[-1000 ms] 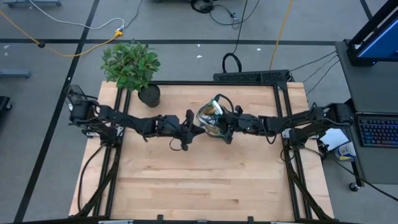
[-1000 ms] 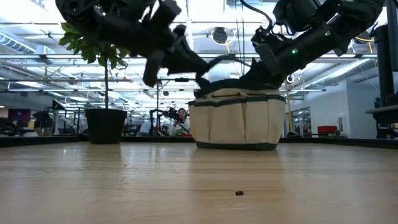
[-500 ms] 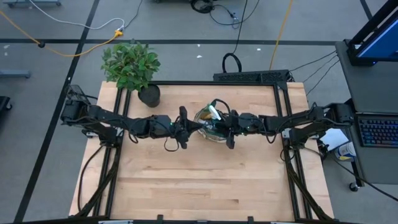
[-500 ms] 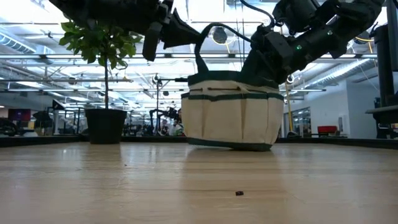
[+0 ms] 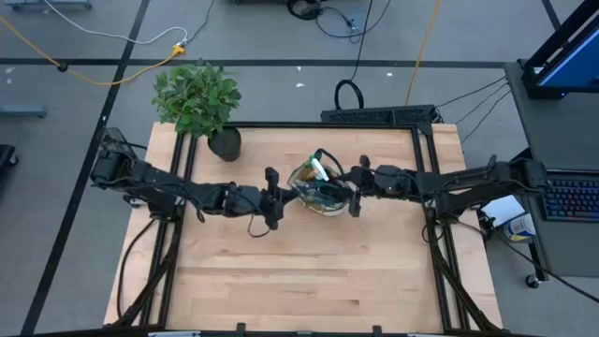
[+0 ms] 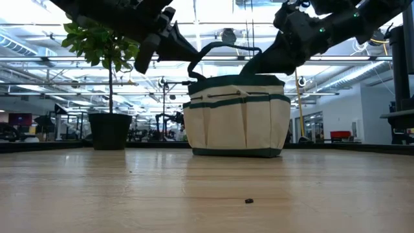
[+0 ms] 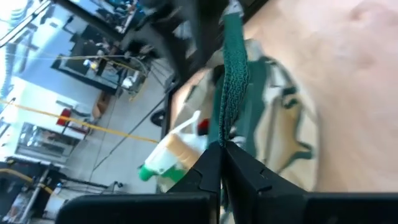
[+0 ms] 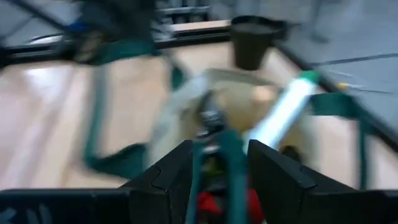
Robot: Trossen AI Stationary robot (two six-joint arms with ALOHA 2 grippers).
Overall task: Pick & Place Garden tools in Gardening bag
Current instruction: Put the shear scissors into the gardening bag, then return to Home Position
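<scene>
The gardening bag (image 5: 320,185) stands upright on its flat bottom at the table's middle; in the low view (image 6: 236,116) it is tan with green trim. A green-white item (image 5: 318,168) sticks up out of it and also shows in the left wrist view (image 7: 168,155). Something red (image 8: 211,205) lies inside the bag. My left gripper (image 5: 278,195) is at the bag's left side, shut on the green loop handle (image 6: 220,46). My right gripper (image 5: 354,192) is at the bag's right rim, fingers apart, with a green strap (image 8: 231,163) between them. My left gripper pinches the green webbing handle (image 7: 231,106) between its two fingertips, one strap thick. The fingers come slanting from the table's left and above. The strap runs up from the bag and is drawn taut (image 6: 197,59), while the bag's bottom rests on the table.
A leafy plant in a black pot (image 5: 224,143) stands at the table's far left, behind my left arm. The near half of the wooden table (image 5: 299,271) is bare. A small dark crumb (image 6: 248,200) lies on the near boards.
My left gripper has drawn the handle up and toward the table's left edge. The bag, first squashed and then tilted, now stands upright and flat on the table. My right gripper has risen at the bag's right rim.
</scene>
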